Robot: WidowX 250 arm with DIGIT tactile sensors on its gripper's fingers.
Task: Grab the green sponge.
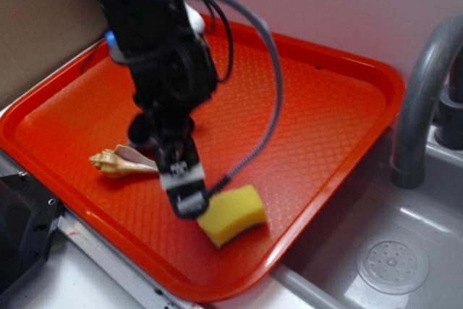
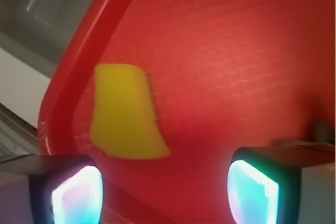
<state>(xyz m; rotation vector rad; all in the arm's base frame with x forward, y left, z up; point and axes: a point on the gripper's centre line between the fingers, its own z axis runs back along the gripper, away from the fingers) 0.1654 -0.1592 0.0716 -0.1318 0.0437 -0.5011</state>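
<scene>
The green sponge [image 1: 232, 214] is a yellow foam block with a thin dark underside, lying on the red tray [image 1: 318, 99] near its front edge. In the wrist view the green sponge [image 2: 126, 112] lies flat beside the tray's rim, ahead of the fingers and towards the left one. My gripper [image 1: 189, 195] hangs just left of the sponge, low over the tray, its tip close to the sponge's left end. In the wrist view the gripper [image 2: 165, 191] is open, with only bare tray between its glowing pads [image 2: 77, 195].
A tan seashell [image 1: 119, 163] lies on the tray to the left of the gripper. A grey faucet [image 1: 423, 92] and a sink with a drain [image 1: 391, 267] are to the right of the tray. A dark box [image 1: 22, 229] stands at the left front.
</scene>
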